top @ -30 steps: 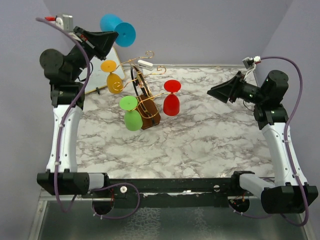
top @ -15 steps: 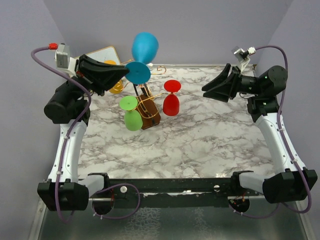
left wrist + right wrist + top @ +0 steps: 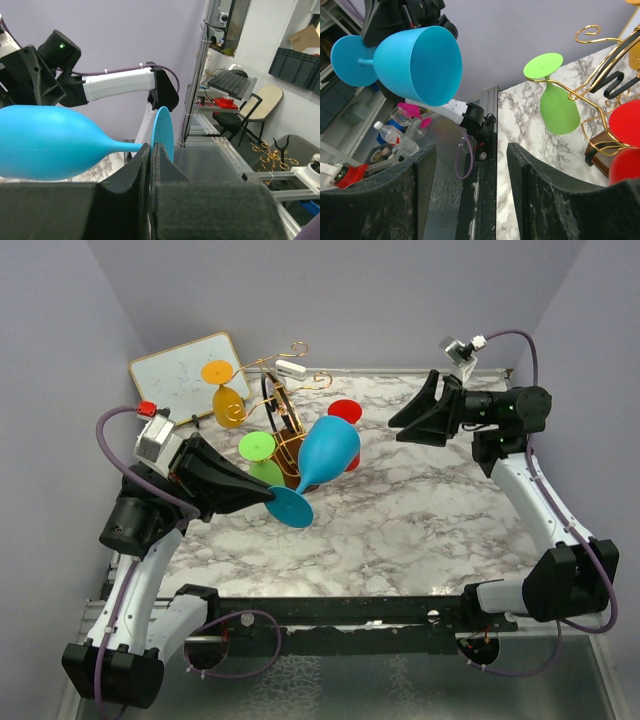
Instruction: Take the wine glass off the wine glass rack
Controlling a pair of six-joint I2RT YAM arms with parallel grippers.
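Blue glass (image 3: pixel 327 448) sits clamped by the rim of its foot in the left gripper (image 3: pixel 271 496), whose jaws are tight together on it. It is a plain blue goblet, tilted, with its bowl toward 1 o'clock and its foot toward 7, off the rack (image 3: pixel 287 430). The green glass (image 3: pixel 258 447), orange glass (image 3: pixel 228 400) and red glass (image 3: pixel 345 410) hang bowl-down on the rack. At the rack's 3 o'clock the right gripper (image 3: pixel 466 150) has its fingers apart and holds nothing. Half a second ago the blue glass was high over the rack; now it is still high, at the rack's 5 o'clock.

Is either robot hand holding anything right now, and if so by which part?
The left hand grips the blue wine glass by the rim of its foot. The right hand is open and holds nothing.
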